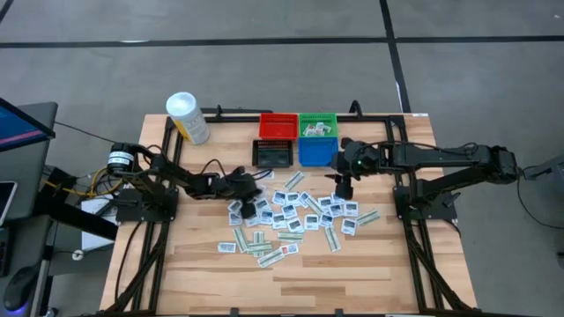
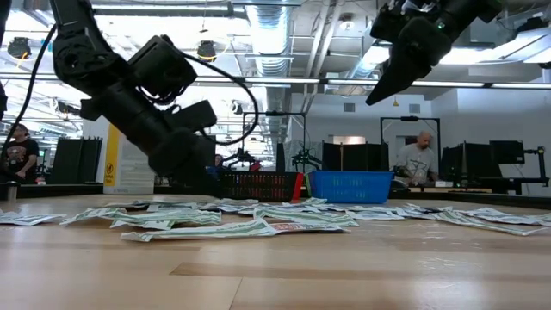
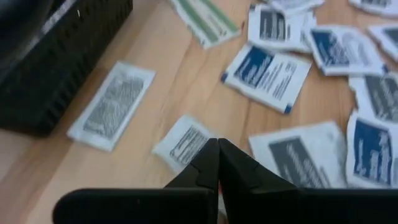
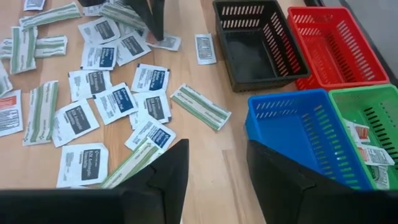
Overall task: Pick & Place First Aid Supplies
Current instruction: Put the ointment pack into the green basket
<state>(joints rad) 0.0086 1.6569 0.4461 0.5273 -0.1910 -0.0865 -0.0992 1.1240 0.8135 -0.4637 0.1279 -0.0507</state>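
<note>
Tabletop packet (image 3: pixel 186 142) seemingly under left end effector (image 3: pixel 217 163)

White tub (image 1: pixel 187 117), four small bins (image 1: pixel 296 139)

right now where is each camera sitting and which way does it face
high: above the table, looking straight down; both arms, the packets and bins.
low: at tabletop height, looking across into the room; both arms come from above.
left wrist: on the left arm, looking down; left gripper shut.
right wrist: on the right arm; right gripper open.
Shared: high and right wrist both show the blue bin.
</note>
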